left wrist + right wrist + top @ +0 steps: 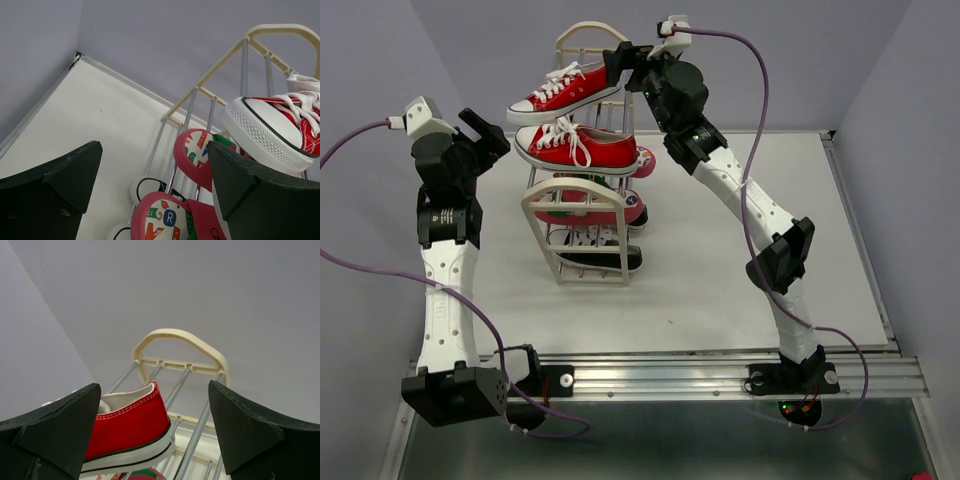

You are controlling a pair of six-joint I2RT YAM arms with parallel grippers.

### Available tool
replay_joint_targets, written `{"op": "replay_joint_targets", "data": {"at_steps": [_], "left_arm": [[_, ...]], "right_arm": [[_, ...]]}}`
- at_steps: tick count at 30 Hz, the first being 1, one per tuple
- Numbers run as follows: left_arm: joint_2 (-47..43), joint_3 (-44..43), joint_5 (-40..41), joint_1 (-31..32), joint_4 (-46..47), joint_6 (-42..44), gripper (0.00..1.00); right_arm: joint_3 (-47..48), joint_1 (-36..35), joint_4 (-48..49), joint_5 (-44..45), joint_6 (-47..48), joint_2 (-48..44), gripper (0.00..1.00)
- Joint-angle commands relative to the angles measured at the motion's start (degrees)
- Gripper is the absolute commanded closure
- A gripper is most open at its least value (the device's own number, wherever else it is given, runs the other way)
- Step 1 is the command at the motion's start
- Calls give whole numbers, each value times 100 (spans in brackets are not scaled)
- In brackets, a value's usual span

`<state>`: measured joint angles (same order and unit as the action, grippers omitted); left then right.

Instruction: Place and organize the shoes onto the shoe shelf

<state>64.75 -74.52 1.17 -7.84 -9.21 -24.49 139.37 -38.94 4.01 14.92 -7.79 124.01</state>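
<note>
Shelf (575, 215) stands on the table (720, 290), all shoes on it.

- Upper red sneaker (565, 90) is on the top tier, toe pointing off the shelf's left side and tilted down.
- Lower red sneaker (578, 147) is beside it on the same tier, toe the same way.
- Flip-flops (625, 208) are on the tier under that.
- Black sneakers (605, 258) are on the lowest tier.

Right gripper (620, 62) is at the shelf top, at the upper red sneaker's heel. Its jaws are spread wide. In the right wrist view that heel (132, 427) sits between the fingers, with clear space on the side toward the shelf rods (197, 432).

Left gripper (485, 133) hangs just off the shelf's left side. Its jaws are fully apart, with nothing between them.

Writing: only the left wrist view gives any. The nearer flip-flop (165, 220) has a white "R" on a blue disc among coloured letters. The second flip-flop (192, 155) has letters too, cut off and unreadable. There's a label on the left arm in the top view, too small to read.

View differences:
- Left wrist view shows a red sneaker's white toe cap (270, 127), but you can't tell which sneaker.
- Right wrist view shows the shelf's arched end frame (177, 335), with a bit of flip-flop print visible.
</note>
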Motion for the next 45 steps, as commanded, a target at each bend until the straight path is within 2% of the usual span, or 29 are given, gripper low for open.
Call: {"op": "replay_joint_targets", "data": {"at_steps": [1,6,9,12,13,15,16,19,23,30,35,40,43,45], "left_arm": [[37,-344,-301,28,324,102,1],[178,-388,-512,36,367,164,1],[292,-440,-618,37,420,199,1],[459,-511,-670,54,438,225,1],[486,-546,-679,71,455,252,1],[538,-581,-697,72,473,278,1],[599,-607,-697,89,482,313,1],[679,-651,-723,80,517,331,1],[784,-756,-759,89,543,348,1],[872,-906,-767,89,517,401,1],[943,-959,-750,98,491,393,1],[1092,-1073,-741,107,455,375,1],[1162,-1126,-750,133,447,357,1],[1198,-1135,-750,142,447,349,1]], "right_arm": [[318,44,759,-156,-152,299,7],[406,149,899,-15,-161,527,7],[582,228,908,-102,-319,695,12],[618,334,917,-375,-512,818,31],[600,334,917,-610,-521,818,43],[556,334,909,-805,-565,775,51],[443,334,917,-998,-574,679,60],[258,334,987,-1131,-539,520,72],[99,334,1066,-1149,-469,309,99],[143,334,1163,-1070,-135,89,99],[-410,334,1497,-1087,67,-377,99],[-524,334,1331,-1245,155,-596,99],[-1279,334,1339,-1448,41,-965,99],[-2104,282,1566,-1439,-55,-1341,99]]}}
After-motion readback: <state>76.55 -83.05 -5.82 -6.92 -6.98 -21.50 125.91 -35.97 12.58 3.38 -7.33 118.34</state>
